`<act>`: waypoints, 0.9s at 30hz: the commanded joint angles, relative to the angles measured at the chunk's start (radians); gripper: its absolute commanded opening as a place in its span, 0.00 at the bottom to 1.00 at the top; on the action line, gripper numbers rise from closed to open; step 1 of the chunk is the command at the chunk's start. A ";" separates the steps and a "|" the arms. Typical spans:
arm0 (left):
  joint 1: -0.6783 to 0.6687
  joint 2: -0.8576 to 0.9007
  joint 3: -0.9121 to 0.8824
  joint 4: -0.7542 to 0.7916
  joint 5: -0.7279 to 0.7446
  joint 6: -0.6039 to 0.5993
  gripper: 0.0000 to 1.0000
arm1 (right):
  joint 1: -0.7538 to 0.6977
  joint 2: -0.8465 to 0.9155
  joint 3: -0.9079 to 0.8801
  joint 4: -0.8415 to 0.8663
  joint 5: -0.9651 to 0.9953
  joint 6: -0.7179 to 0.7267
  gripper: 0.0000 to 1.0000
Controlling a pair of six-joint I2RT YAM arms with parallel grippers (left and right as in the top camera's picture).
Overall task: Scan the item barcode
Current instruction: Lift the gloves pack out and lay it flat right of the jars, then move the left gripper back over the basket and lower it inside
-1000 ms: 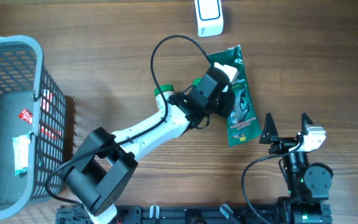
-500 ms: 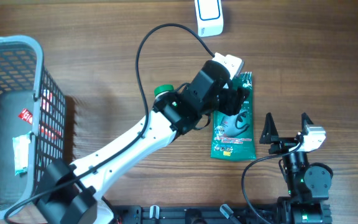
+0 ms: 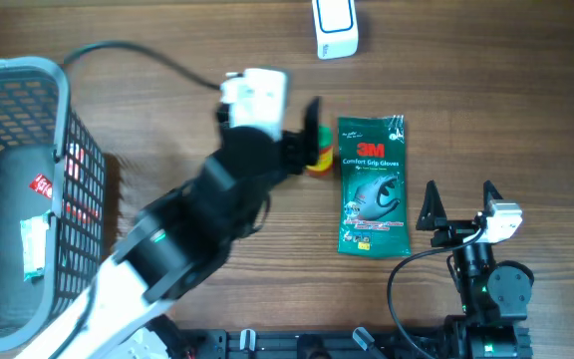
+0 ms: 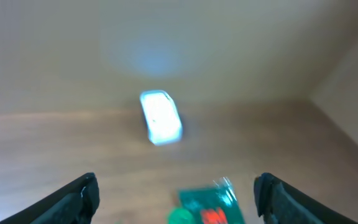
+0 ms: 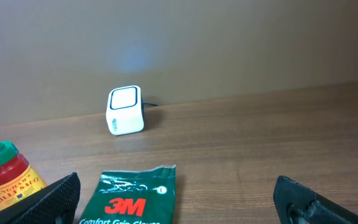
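The green glove packet (image 3: 372, 185) is lying flat on the wooden worktop (image 3: 526, 90), printed face up, with neither end effector touching it. The left end effector (image 3: 305, 135) is moving high above the worktop, left of the packet. Its fingers (image 4: 73, 199) are standing spread wide with nothing between them (the wrist view is blurred, yet the gap is plain). A small red sauce bottle (image 3: 319, 158) with a green cap is sitting just left of the packet, partly hidden under that end effector. The white scanner (image 3: 334, 28) is standing beyond the packet's far end, well apart from it. The right end effector (image 3: 458, 189) is resting just right of the packet's near half, its fingers (image 5: 58, 196) likewise standing fully spread and gripping nothing. A grey wire basket (image 3: 28, 68) is sitting far to the left of the packet, at the worktop's edge, holding a small red packet and a white-and-green packet whose details are too small to tell.
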 commanded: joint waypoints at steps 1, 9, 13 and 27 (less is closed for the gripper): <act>0.071 -0.089 0.016 -0.004 -0.203 0.045 0.86 | 0.004 0.002 -0.003 0.002 -0.009 -0.013 1.00; 0.210 -0.093 0.016 -0.047 -0.169 0.037 1.00 | 0.004 0.002 -0.003 0.002 -0.008 -0.013 1.00; 0.212 -0.087 0.016 -0.054 -0.169 0.038 1.00 | 0.004 0.002 -0.003 0.002 -0.009 -0.013 1.00; 0.415 -0.087 0.016 -0.101 -0.169 -0.025 1.00 | 0.004 0.002 -0.003 0.002 -0.008 -0.013 1.00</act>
